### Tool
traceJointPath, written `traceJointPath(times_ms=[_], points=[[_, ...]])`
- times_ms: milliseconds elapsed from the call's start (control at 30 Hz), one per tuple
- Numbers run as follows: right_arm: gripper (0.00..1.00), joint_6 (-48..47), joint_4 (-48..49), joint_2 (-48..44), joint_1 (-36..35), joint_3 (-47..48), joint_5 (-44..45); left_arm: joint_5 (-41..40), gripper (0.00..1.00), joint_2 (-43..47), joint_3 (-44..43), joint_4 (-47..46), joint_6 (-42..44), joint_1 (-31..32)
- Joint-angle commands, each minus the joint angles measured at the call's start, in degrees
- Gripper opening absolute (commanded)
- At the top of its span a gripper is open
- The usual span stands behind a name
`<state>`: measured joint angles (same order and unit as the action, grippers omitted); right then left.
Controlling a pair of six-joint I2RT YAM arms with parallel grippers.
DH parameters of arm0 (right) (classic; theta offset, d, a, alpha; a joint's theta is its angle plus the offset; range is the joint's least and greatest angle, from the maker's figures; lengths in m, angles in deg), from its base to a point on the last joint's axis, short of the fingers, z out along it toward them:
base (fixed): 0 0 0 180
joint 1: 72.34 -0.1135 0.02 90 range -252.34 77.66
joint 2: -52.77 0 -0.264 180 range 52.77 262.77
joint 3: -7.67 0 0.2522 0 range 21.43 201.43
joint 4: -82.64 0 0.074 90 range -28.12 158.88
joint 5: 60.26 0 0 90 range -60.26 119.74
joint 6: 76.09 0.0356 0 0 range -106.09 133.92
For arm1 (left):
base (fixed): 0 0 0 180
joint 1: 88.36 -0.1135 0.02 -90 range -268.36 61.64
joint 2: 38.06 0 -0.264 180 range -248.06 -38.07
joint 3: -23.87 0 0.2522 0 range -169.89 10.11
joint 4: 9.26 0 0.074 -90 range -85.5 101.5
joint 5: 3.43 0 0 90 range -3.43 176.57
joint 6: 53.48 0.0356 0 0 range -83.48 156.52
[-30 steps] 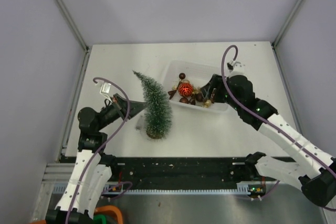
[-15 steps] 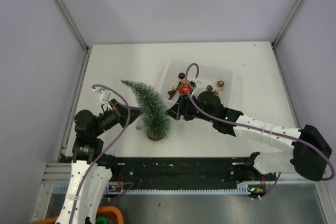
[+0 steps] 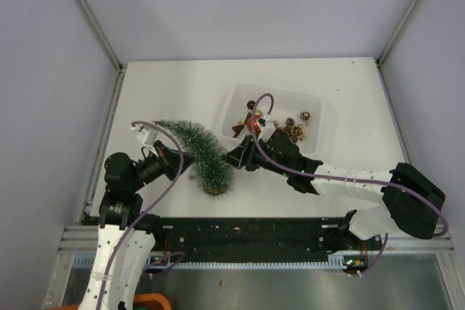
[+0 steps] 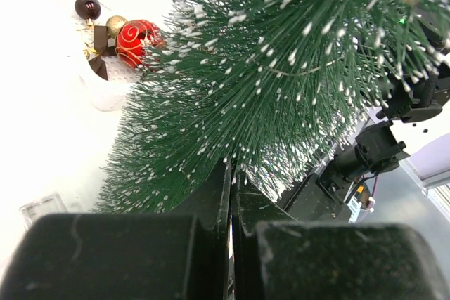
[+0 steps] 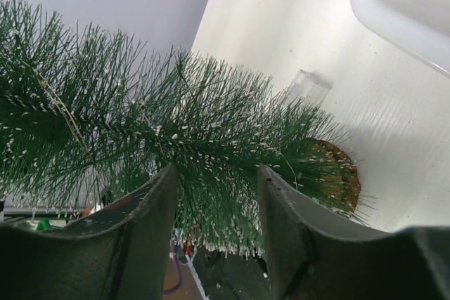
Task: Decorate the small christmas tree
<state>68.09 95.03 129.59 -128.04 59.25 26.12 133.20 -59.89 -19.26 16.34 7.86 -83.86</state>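
The small christmas tree (image 3: 203,152) has dark green frosted bristles and a brown disc base (image 3: 215,188). It leans far to the left, its tip near my left arm. My left gripper (image 3: 182,157) is shut, its tips buried in the bristles on the tree's left side; the tree (image 4: 281,68) fills the left wrist view above that gripper (image 4: 230,173). My right gripper (image 3: 231,157) is open at the tree's right side. In the right wrist view it (image 5: 216,173) straddles the lower bristles (image 5: 176,131) near the base (image 5: 337,173), with nothing else between the fingers.
A white tray (image 3: 280,94) behind the tree holds a red bauble (image 3: 254,123), gold and brown baubles (image 3: 294,130) and pinecones. The red bauble (image 4: 137,40) also shows in the left wrist view. A small clear plastic piece (image 5: 309,88) lies by the tree's base.
My right arm swung from the tray over to the tree's right side. The tree tipped from nearly upright to leaning far left. My left gripper stayed against its left side.
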Motion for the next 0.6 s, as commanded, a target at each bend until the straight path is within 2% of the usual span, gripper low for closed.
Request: traceJointPath(times_ms=[0,133,233,567], points=[[0.45,2.52,9.70,1.40,-1.16,-0.91,0.01,0.83,0.00,4.60,-1.57,2.23,3.44,-0.18],[0.20,2.08,10.50,0.44,-1.43,-2.05,2.29,0.92,0.00,4.33,-1.75,2.49,4.93,-0.18],[0.00,-1.25,5.95,-2.19,-2.13,-1.96,6.94,0.74,0.00,3.63,-1.92,2.05,5.64,-0.18],[0.00,-7.94,-8.65,-16.16,-2.66,-4.24,18.03,2.49,0.00,-2.95,-4.21,-4.98,4.32,-0.18]])
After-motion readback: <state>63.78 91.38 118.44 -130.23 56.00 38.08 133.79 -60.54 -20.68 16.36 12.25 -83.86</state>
